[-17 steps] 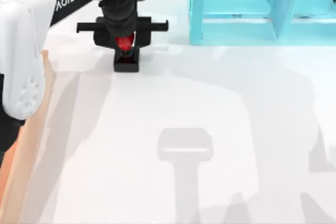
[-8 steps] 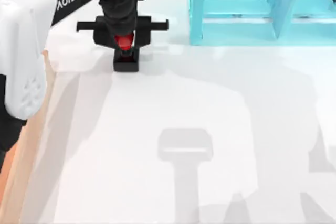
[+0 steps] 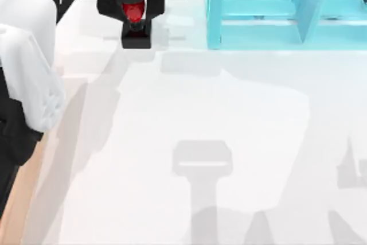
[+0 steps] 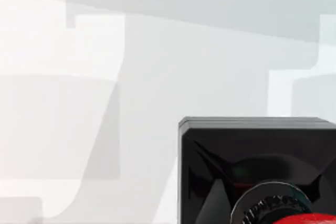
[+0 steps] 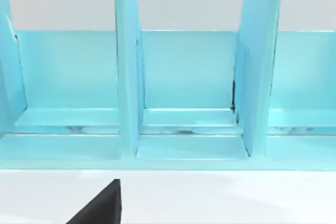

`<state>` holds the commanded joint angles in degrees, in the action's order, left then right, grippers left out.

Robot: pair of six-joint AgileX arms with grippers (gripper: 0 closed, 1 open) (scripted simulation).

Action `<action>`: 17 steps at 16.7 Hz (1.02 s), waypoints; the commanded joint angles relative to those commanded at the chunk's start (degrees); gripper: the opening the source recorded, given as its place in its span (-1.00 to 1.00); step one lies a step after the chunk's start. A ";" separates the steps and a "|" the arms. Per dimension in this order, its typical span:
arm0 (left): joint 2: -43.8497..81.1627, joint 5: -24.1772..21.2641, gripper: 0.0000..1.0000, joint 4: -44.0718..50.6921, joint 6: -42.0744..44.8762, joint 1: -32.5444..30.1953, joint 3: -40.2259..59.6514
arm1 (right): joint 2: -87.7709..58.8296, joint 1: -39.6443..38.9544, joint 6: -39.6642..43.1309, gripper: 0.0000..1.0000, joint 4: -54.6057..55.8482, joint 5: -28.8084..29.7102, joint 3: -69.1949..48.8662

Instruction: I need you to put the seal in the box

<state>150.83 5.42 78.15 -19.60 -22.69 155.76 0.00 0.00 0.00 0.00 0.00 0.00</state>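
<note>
The seal [image 3: 136, 37] has a black cube base and a red knob, and it hangs at the far left of the table beside the cyan shelf. My left gripper [image 3: 133, 11] is shut on the red knob from above. In the left wrist view the seal's black base [image 4: 252, 150] sits over bare white table, with the red knob at the picture's edge. The box shows as a tan rim [image 3: 26, 193] along the table's left edge, partly hidden under my left arm. A black corner of my right gripper [image 5: 100, 208] faces the shelf.
A translucent cyan shelf [image 3: 275, 10] with upright dividers stands at the back right, its near corner post [image 3: 213, 21] close to the seal. The same shelf's compartments [image 5: 189, 77] appear in the right wrist view. White table spreads across the middle and front.
My left gripper has carried the seal toward the table's far edge in the top view. The arm's white link has swung further over the box's rim.
</note>
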 joint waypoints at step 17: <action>-11.86 -2.49 -1.00 3.99 8.16 8.99 -5.97 | 0.00 0.00 0.00 1.00 0.00 0.00 0.00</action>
<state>138.97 2.92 82.14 -11.44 -13.71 149.80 0.00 0.00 0.00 0.00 0.00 0.00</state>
